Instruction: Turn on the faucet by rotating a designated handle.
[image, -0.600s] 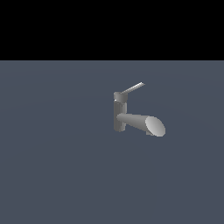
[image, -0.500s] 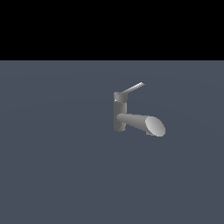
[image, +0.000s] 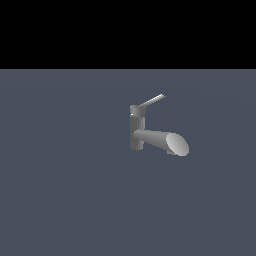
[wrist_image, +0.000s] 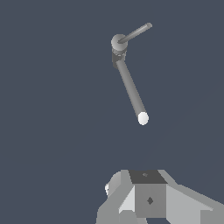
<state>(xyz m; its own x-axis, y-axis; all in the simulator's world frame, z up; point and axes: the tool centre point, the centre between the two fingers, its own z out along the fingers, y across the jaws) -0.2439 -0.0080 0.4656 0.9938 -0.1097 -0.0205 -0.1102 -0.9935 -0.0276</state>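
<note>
Looking at the exterior view, I see only the faucet standing on the flat grey-blue floor, a bit toward the exterior view's right of centre, with black background above the floor's far edge; no arm shows in that view. The post is upright, and the thick spout runs out from its lower half toward the exterior view's right, ending in a pale oval face. The handle is a thin flat lever coming off the cap at the top of the post, angled up and toward the exterior view's right, roughly above the spout but much slimmer. In the wrist view I get the faucet from above: round cap, handle sticking out one way, spout running out another way and ending in a pale tip, so the two make a clear angle between them. The gripper shows only as its grey body at the frame edge, well apart from the faucet and touching nothing. Fingertips are out of frame, so I cannot tell whether the fingers are apart or together. Nothing is between gripper and handle but bare floor
</note>
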